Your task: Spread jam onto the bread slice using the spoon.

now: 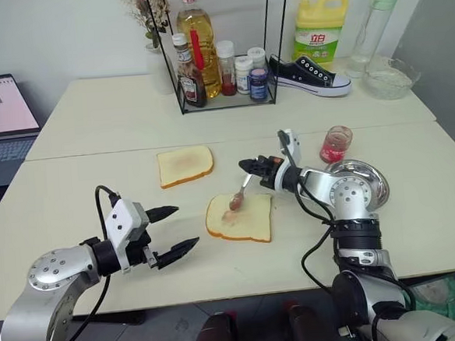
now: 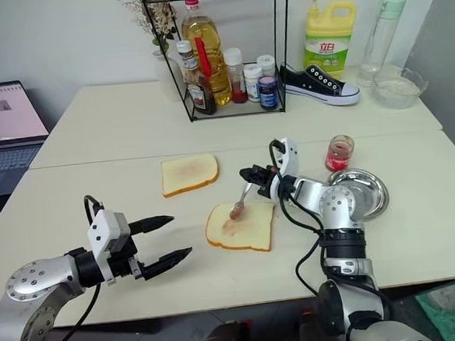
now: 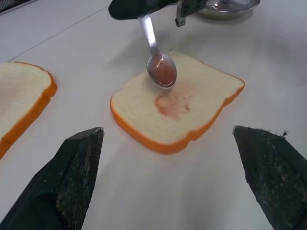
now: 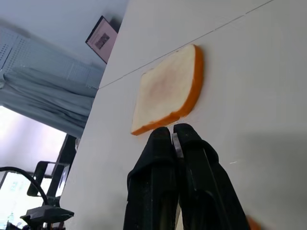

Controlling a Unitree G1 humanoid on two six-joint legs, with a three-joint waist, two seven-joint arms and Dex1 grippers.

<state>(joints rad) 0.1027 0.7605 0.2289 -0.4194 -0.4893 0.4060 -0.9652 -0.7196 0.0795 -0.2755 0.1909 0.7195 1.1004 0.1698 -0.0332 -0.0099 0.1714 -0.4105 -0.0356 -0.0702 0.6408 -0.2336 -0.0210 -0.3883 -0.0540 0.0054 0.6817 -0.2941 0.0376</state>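
Left pincer (image 1: 172, 233) hovers low over the near part of the cream desk (image 1: 88, 188), fingers spread wide, nothing in them, aimed toward the bread slice (image 1: 251, 225). That slice lies flat mid-desk, tan-orange crust, a faint reddish-brown smear of jam (image 3: 173, 103) near its middle. Right pincer (image 1: 248, 167) is clamped tight on the handle of the spoon (image 1: 238, 198); the spoon slants down, its red-coated bowl over the slice's far edge; can't tell if it touches the bread. Just right of that arm: a round steel dish (image 1: 373, 185), and beyond it the small glass jam jar (image 1: 336, 143), lid off, red inside. Second bread slice (image 1: 185, 165) lies farther back left, apart from the first, a faint reddish smear near its middle. A seam crosses the desk behind it, two tops pushed together. Far top: black wire rack (image 1: 220, 46) with an oil bottle, a dark sauce bottle and small jars; a black-and-white sneaker (image 1: 309, 74) beside it; yellow detergent jug (image 1: 320, 25), a clear bottle with green cap, a glass bowl (image 1: 390, 78). Laptop (image 1: 1, 116) at far left, screen on. White wall behind.
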